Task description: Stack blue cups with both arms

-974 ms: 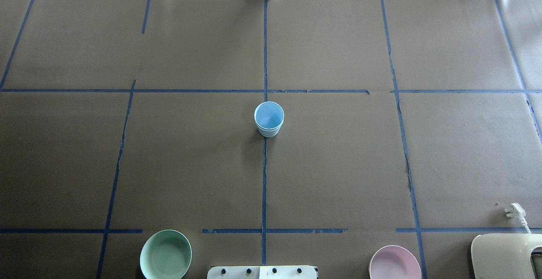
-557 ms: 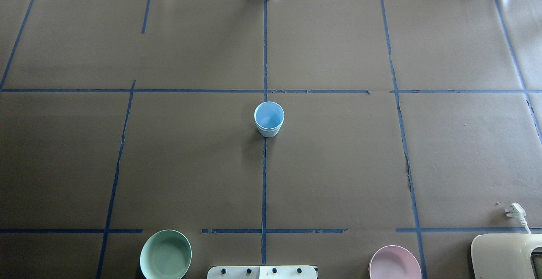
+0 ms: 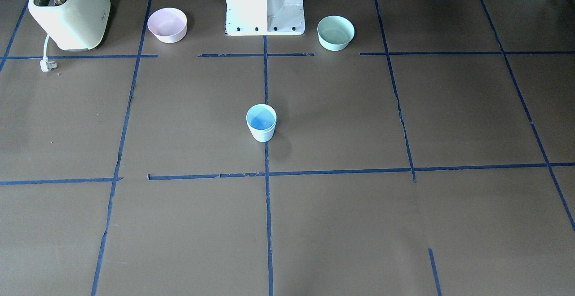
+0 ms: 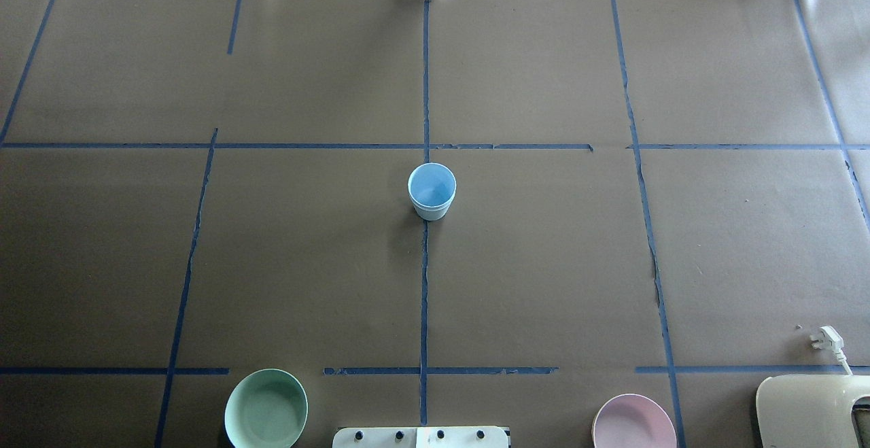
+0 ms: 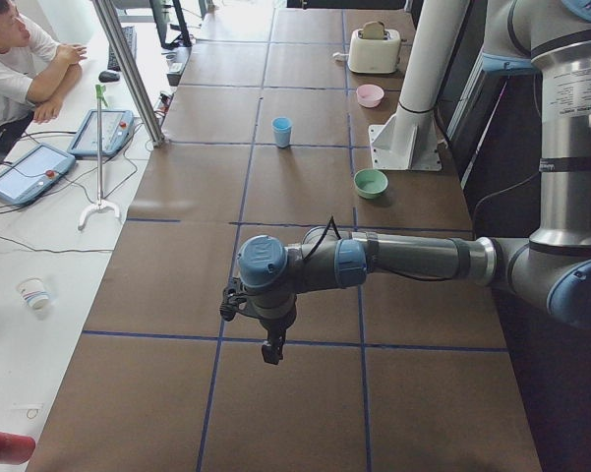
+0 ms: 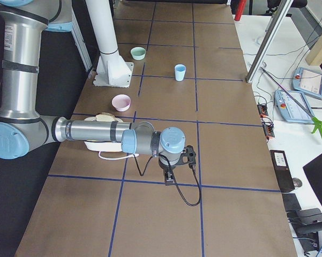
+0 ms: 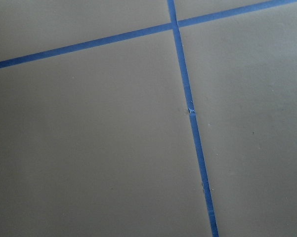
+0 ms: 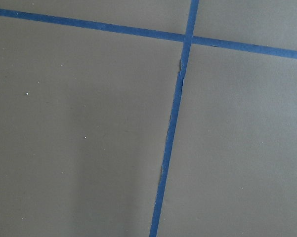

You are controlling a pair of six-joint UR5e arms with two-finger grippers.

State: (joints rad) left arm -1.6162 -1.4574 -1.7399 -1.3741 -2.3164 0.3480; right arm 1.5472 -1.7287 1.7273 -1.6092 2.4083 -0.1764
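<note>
The blue cups (image 4: 431, 192) stand upright at the table's middle on the centre tape line, and a double rim line suggests one is nested in the other. They also show in the front view (image 3: 261, 123), the left view (image 5: 281, 131) and the right view (image 6: 179, 72). My left gripper (image 5: 272, 349) hangs high over the table's left end, far from the cups. My right gripper (image 6: 169, 179) hangs high over the right end. Both show only in the side views, so I cannot tell whether they are open or shut. The wrist views show only brown cover and blue tape.
A mint-green bowl (image 4: 266, 408) and a pink bowl (image 4: 633, 424) sit either side of the white pedestal (image 3: 265, 4). A cream toaster (image 3: 67, 13) with its loose plug (image 4: 826, 338) stands near the pink bowl. A person (image 5: 10, 59) sits beyond the far edge.
</note>
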